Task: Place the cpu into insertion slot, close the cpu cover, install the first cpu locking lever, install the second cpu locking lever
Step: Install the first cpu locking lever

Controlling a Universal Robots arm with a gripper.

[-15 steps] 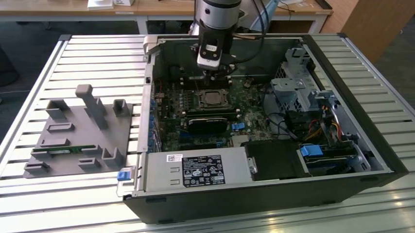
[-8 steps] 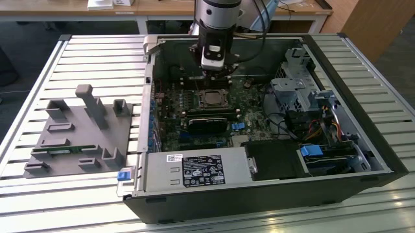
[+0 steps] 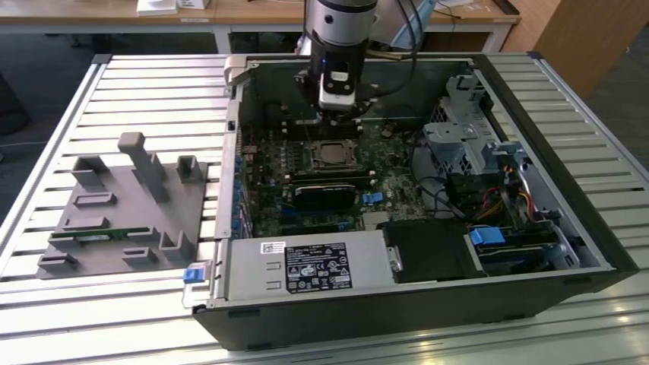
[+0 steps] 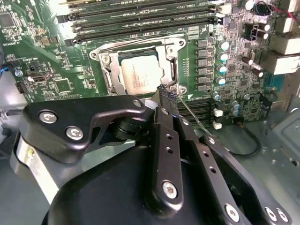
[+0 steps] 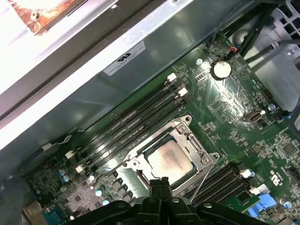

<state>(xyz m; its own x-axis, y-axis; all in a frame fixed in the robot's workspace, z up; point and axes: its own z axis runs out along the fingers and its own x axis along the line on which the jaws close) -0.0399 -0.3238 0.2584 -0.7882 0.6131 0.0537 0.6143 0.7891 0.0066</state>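
The cpu [image 4: 139, 75] [image 5: 169, 159] lies flat in the insertion slot [image 3: 332, 154] on the green motherboard. Its silver face shows through the cut-out of the cpu cover [image 4: 109, 71] [image 5: 191, 139], which lies down over it. My gripper [image 4: 168, 93] [image 5: 160, 181] is shut with nothing between the fingers, its tips at one corner of the socket frame. A thin metal locking lever [image 4: 193, 119] [image 5: 202, 180] slants away from that corner, right beside the fingertips. In the exterior view the gripper [image 3: 340, 115] hangs inside the open computer case just behind the socket.
Long black memory slots [image 4: 140, 21] [image 5: 136, 124] run along both sides of the socket. The case [image 3: 406, 304] holds a power supply [image 3: 304, 266], a drive cage [image 3: 466, 144] and cables. A grey fixture tray [image 3: 121, 205] lies at the exterior view's left.
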